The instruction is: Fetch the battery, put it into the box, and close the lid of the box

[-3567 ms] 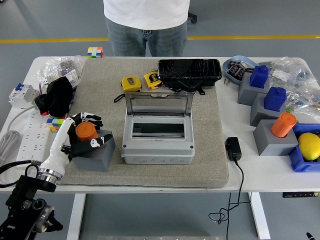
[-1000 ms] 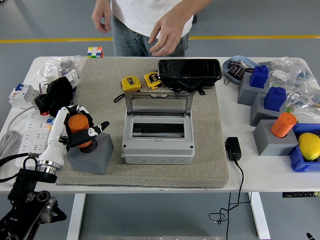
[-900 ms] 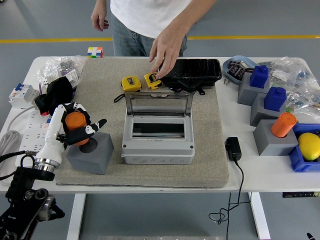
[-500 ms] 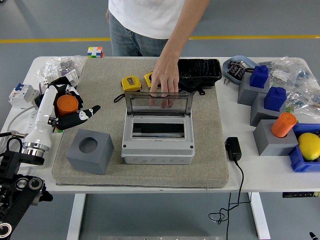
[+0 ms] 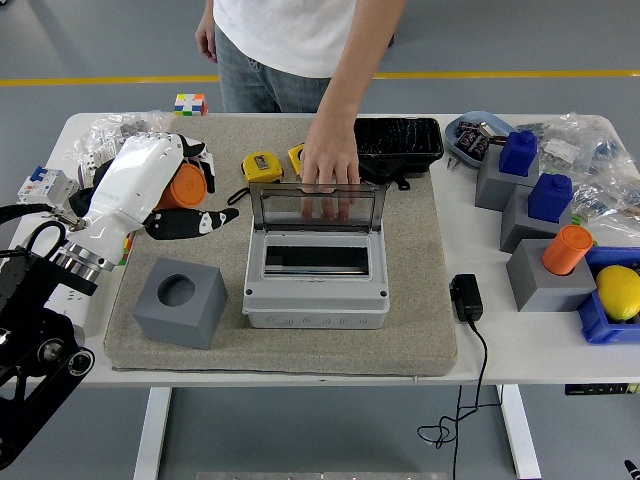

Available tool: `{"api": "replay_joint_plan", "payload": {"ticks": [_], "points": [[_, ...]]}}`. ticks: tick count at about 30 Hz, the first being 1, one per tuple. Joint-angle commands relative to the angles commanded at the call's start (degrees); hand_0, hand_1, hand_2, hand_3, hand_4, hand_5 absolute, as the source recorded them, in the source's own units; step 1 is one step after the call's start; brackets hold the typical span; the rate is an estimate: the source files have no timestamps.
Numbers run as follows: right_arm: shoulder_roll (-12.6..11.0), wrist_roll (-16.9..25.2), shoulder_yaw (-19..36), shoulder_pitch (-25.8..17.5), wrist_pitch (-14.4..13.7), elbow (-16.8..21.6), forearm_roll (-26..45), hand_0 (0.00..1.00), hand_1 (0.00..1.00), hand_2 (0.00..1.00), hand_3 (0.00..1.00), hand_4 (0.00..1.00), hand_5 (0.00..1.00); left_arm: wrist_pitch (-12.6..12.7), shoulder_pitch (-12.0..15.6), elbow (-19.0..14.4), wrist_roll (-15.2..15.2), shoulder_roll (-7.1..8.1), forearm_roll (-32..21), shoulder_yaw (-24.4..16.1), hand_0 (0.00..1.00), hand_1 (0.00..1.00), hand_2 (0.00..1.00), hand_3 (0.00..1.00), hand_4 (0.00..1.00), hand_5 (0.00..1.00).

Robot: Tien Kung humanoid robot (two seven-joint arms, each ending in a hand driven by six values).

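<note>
Head view. Left hand (image 5: 160, 190) up at nine o'clock, curled round the orange battery (image 5: 185, 186), thumb stretched out toward the box (image 5: 316, 268). Carried clear of the grey holder block (image 5: 181, 302) at seven o'clock, its round socket empty. Looks a stiff, smooth cylinder, probably light (slippery plastic, by the sheen), so best gripped round the barrel, as here. Box dead centre, clear lid (image 5: 315, 210) standing upright at the back, cavity open. A person's hand (image 5: 329, 165) at twelve o'clock, resting on the lid's top edge, fingers showing through the clear panel. Right hand just a fingertip at the bottom right corner. Grey felt mat (image 5: 430, 300) over the white table (image 5: 530, 355), some give and friction there. Crowded around: tape measures (image 5: 262, 166) at eleven, more grey blocks at three. Grey floor beyond, with a yellow line.
</note>
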Motion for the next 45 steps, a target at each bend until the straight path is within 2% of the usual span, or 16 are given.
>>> {"api": "replay_joint_plan", "payload": {"ticks": [3,5,6,10,11,12,17,18,23,26,27,32,40,45], "points": [[-0.12,0.02,1.42,0.15,0.02,-0.11,-0.63,0.863,0.863,0.833,0.85,0.998,0.998,-0.55,-2.08,-1.81,1.38,3.49,1.87,4.8,0.058,0.057,0.109,0.067,0.691,0.246],[-0.14,0.02,1.87,0.18,0.03,-0.15,-0.83,0.863,0.863,0.833,0.85,0.998,0.998,-0.93,-3.21,-2.73,1.75,5.0,2.01,7.85,0.058,0.057,0.109,0.067,0.691,0.246],[-0.15,0.02,2.07,0.21,0.03,-0.16,-0.9,0.863,0.863,0.832,0.85,0.998,0.998,-1.1,-3.69,-2.99,1.87,5.41,1.93,9.19,0.063,0.06,0.112,0.082,0.679,0.292],[-0.23,-0.06,2.97,0.27,-0.02,-0.23,-1.41,0.863,0.863,0.832,0.85,0.998,0.998,-1.38,-5.53,-2.82,2.47,5.57,1.08,13.86,0.063,0.06,0.112,0.082,0.679,0.292],[-0.25,-0.14,3.37,0.26,-0.04,-0.23,-1.71,0.863,0.863,0.832,0.85,0.998,0.998,-1.43,-6.11,-2.38,2.38,5.28,0.58,14.98,0.063,0.06,0.112,0.082,0.679,0.292],[-0.26,-0.24,3.72,0.27,-0.06,-0.24,-2.04,0.863,0.863,0.832,0.85,0.998,0.998,-1.37,-6.61,-2.0,2.34,4.91,0.26,15.93,0.07,0.064,0.118,0.107,0.672,0.345],[-0.39,-0.52,4.31,0.38,-0.14,-0.24,-2.9,0.863,0.863,0.832,0.85,0.998,0.998,-0.79,-8.77,0.57,2.03,2.27,-1.23,19.71,0.07,0.064,0.118,0.107,0.672,0.345],[-0.42,-0.55,4.42,0.45,-0.17,-0.24,-3.07,0.863,0.863,0.833,0.85,0.998,0.998,-0.8,-9.38,1.53,1.93,1.49,-1.49,20.47,0.072,0.068,0.118,0.106,0.659,0.372],[-0.47,-0.65,4.52,0.58,-0.26,-0.24,-3.46,0.863,0.863,0.833,0.85,0.998,0.998,-0.64,-11.49,5.09,1.9,-1.63,-2.12,23.57,0.072,0.068,0.118,0.106,0.659,0.372],[-0.53,-0.86,4.42,0.68,-0.34,-0.24,-3.7,0.863,0.864,0.833,0.85,0.998,0.998,-0.34,-12.92,7.31,1.66,-4.01,-2.49,25.63,0.073,0.069,0.12,0.106,0.645,0.388],[-0.59,-0.91,4.26,0.7,-0.35,-0.24,-3.72,0.863,0.864,0.833,0.85,0.998,0.998,-0.16,-14.03,8.72,1.39,-5.22,-3.06,27.03,0.073,0.069,0.12,0.106,0.645,0.388],[-0.67,-1.07,4.1,0.66,-0.38,-0.24,-3.92,0.863,0.863,0.833,0.851,0.998,0.998,0.02,-16.45,12.45,0.62,-6.94,-4.28,29.05,0.075,0.07,0.121,0.11,0.637,0.393],[-0.53,-1.17,4.36,0.92,-0.47,-0.24,-4.16,0.861,0.863,0.833,0.85,0.998,0.998,0.13,-19.22,19.85,-1.48,-11.17,-6.97,30.0,0.076,0.071,0.12,0.107,0.632,0.409],[-0.44,-1.06,3.84,0.99,-0.48,-0.24,-3.75,0.862,0.863,0.833,0.85,0.998,0.998,0.25,-20.38,21.96,-1.73,-13.01,-8.06,30.36,0.077,0.071,0.12,0.101,0.628,0.411]]}}
